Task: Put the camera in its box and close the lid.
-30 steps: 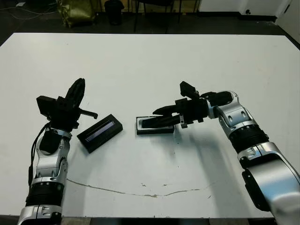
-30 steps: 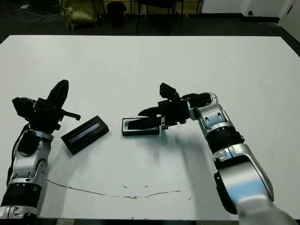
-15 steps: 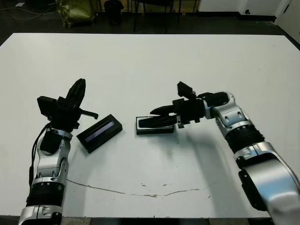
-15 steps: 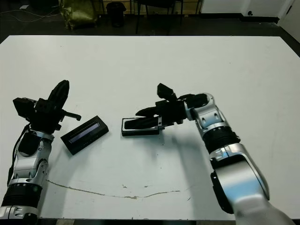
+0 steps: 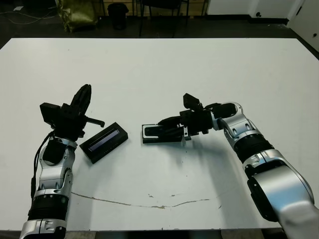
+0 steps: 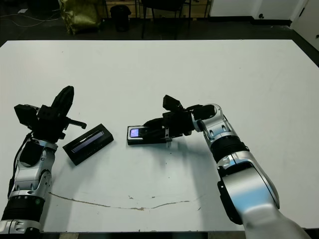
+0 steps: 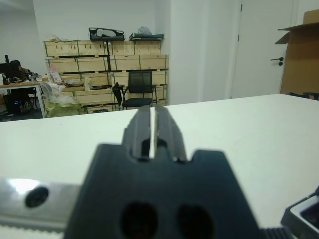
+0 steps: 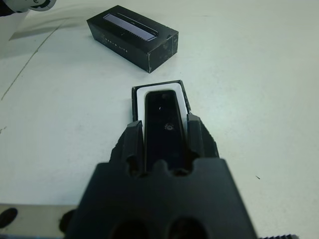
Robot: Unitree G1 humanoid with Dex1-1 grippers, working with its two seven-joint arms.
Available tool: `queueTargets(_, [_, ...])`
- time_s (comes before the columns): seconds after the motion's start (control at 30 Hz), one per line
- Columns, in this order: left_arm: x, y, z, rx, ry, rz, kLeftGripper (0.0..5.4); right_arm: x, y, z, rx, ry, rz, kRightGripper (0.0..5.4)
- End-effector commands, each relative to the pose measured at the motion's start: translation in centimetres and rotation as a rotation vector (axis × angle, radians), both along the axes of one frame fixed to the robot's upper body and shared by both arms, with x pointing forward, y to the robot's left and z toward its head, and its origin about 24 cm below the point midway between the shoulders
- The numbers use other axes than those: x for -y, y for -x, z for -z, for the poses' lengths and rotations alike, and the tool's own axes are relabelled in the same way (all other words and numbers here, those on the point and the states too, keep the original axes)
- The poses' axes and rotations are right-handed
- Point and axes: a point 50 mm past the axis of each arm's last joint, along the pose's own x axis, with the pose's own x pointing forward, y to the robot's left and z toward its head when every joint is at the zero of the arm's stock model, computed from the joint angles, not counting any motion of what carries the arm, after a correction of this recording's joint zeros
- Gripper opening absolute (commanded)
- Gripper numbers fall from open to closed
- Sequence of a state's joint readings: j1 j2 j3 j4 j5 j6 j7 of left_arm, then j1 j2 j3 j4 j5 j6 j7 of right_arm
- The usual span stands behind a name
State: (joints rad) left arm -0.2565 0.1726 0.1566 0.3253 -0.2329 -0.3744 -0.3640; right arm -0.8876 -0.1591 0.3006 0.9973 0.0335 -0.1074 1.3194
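Note:
The box point(image 5: 145, 132), a black tray with a white inside, lies at the table's middle. The slim black camera point(image 8: 162, 124) lies lengthwise in it, its pale bluish window point(image 6: 133, 132) at the end away from my right arm. My right gripper point(image 5: 167, 126) reaches in from the right, low over the box, and its fingers point(image 8: 132, 142) press both long sides of the camera. The lid point(image 5: 104, 142), black with a grey-blue stripe, lies left of the box. My left gripper point(image 5: 84, 92) is held up left of the lid, shut and holding nothing.
A thin dark crack or scratch point(image 5: 149, 204) runs across the white table near its front edge. Beyond the table's far edge are a dark floor, a yellow bag point(image 5: 77, 12) and chair legs.
My right arm has moved left and down, and the camera now lies flatter in the box with its bluish window showing. The left arm and the lid have not moved.

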Motion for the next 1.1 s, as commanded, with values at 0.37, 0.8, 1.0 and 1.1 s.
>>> queueTargets(0.37, [-0.1, 0.3, 0.9, -0.049, 0.003, -0.002, 0.0, 0.1, 0.4, 0.1, 0.112, -0.055, -0.069, 2.98])
queueTargets(0.8, [-0.1, 0.3, 0.9, -0.044, -0.005, -0.007, 0.0, 1.9, -0.6, -2.7, 0.152, -0.129, -0.051, 5.37])
queueTargets(1.0, [-0.2, 0.3, 0.9, -0.044, -0.004, -0.005, 0.0, 3.6, -1.1, -4.5, 0.112, -0.317, 0.197, 5.28])
queueTargets(1.1, [-0.2, 0.4, 0.8, -0.043, -0.007, -0.007, 0.0, 4.5, -0.7, -5.6, 0.168, -0.434, 0.376, 4.81])
